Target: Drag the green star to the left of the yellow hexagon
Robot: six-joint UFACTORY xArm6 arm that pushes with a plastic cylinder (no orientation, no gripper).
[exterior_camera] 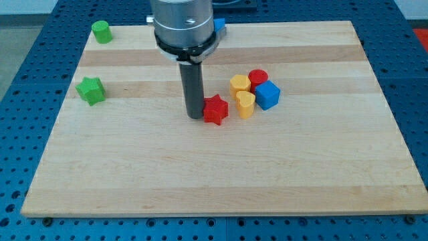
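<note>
The green star (90,90) lies near the board's left edge. The yellow hexagon (240,84) sits right of the board's centre, touching a red cylinder (258,77) and a yellow heart (245,104). My tip (195,116) rests on the board just left of a red star (215,110), touching or nearly touching it. The tip is far to the right of the green star.
A blue cube (267,95) sits right of the yellow heart. A green cylinder (101,31) stands at the top left corner. A blue block (219,26) shows partly behind the arm at the top edge. The wooden board (134,174) lies on a blue perforated table.
</note>
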